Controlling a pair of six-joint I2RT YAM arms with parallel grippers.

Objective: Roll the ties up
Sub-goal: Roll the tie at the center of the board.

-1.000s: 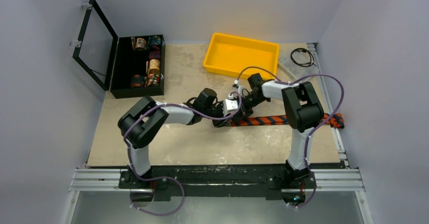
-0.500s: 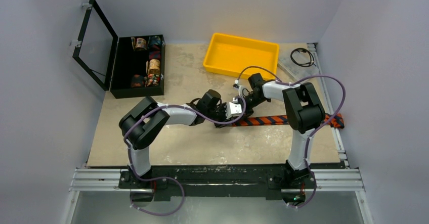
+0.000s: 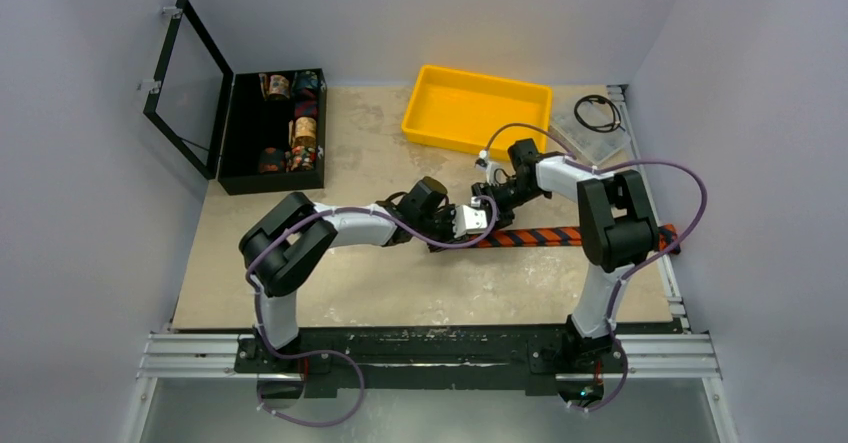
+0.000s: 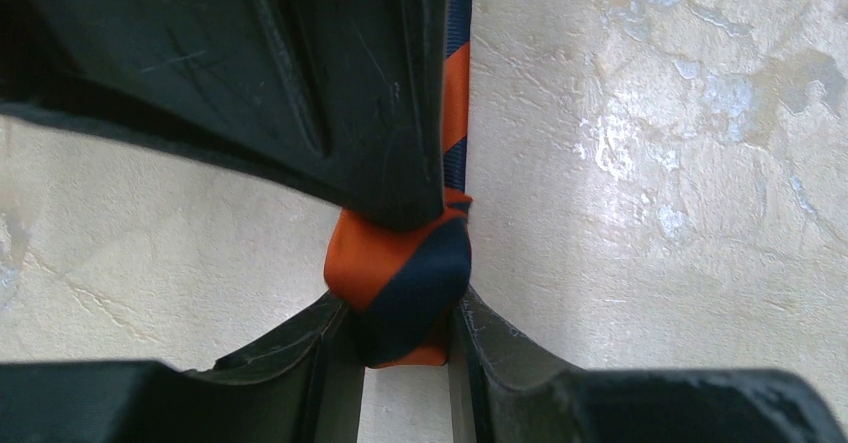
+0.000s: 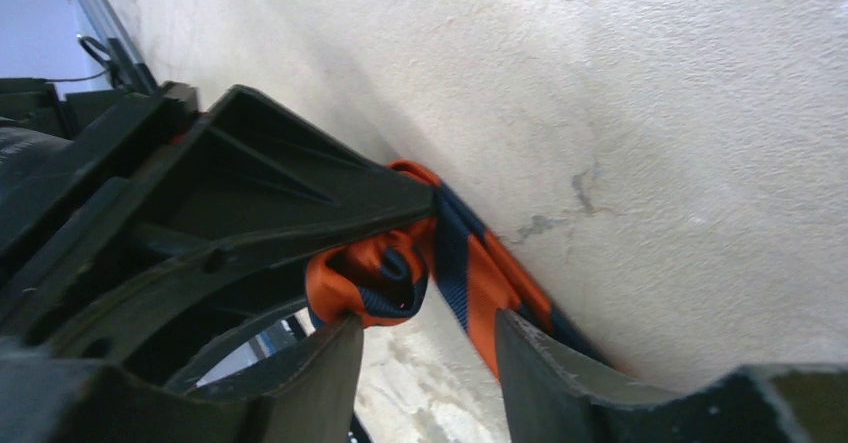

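In the top view, your two arms met over the middle of the table (image 3: 400, 283). The left gripper (image 3: 462, 219) and right gripper (image 3: 488, 203) sat close together at the left end of the tie (image 3: 540, 235). The tie lay flat in a line running right toward the table's edge, partly hidden under the right arm. The yellow tray (image 3: 415, 103) stood beyond the grippers, well apart from the tie. The open black case (image 3: 240, 181) sat at the far left with fabric rolls (image 3: 303, 133) inside.

In the left wrist view, your left gripper (image 4: 400, 338) was clenched on the rolled end of the tie (image 4: 405, 278). The small orange and navy roll was wedged between both fingers (image 4: 300, 363), touching each. The unrolled strip ran away from it along the table. A broad black part pressed on the roll from the far side; whose it was you could not tell from this view.

In the right wrist view, your right gripper (image 5: 420, 348) was released, its jaws standing apart with bare table showing between them. The roll (image 5: 375, 273) sat just beside one finger (image 5: 320, 373), and the strip passed the other. The left gripper's black finger met the roll from the left.
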